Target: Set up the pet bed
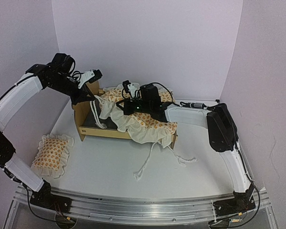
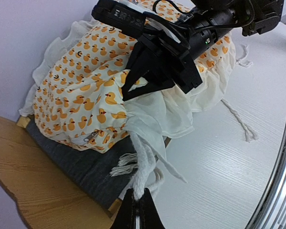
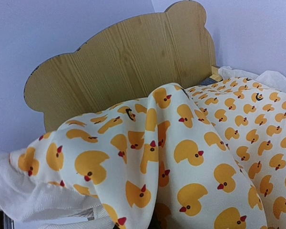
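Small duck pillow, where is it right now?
In the top view, the small pillow lies on the table at the left, apart from the pet bed and nearer the arm bases.

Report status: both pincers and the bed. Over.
Left pincer shut on tie. Right pincer shut on cushion, bunched over bed. Pillow on table, off bed.

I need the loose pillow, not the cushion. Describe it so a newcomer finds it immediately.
Start at the wooden pet bed in the middle of the white table. Toward the near left corner lies the small pillow, alone. It shares the cushion's orange print and ruffle, but is much smaller and off the bed.
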